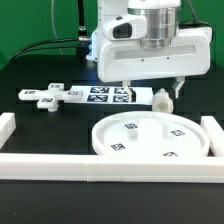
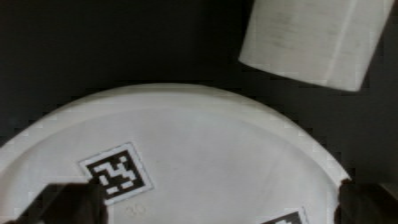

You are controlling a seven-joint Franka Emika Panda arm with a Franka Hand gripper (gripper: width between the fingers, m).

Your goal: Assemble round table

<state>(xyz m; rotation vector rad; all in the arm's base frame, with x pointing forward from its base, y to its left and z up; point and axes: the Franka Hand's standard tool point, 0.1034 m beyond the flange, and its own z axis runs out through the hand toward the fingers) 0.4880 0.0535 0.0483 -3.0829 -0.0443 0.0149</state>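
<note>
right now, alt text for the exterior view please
The robot's open claw hangs over a black table, near the far rim of a large round disc. A short post, the marker board and a cross-shaped piece lie in a row beyond the disc.

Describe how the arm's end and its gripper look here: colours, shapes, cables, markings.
The two-finger gripper has a boxy white body with rounded corners, under a grey cylindrical wrist flange. A white camera housing sits on its side toward the exterior view's left. Its two short fingers are pale. Thin black cables run behind. No markings are legible.
</note>
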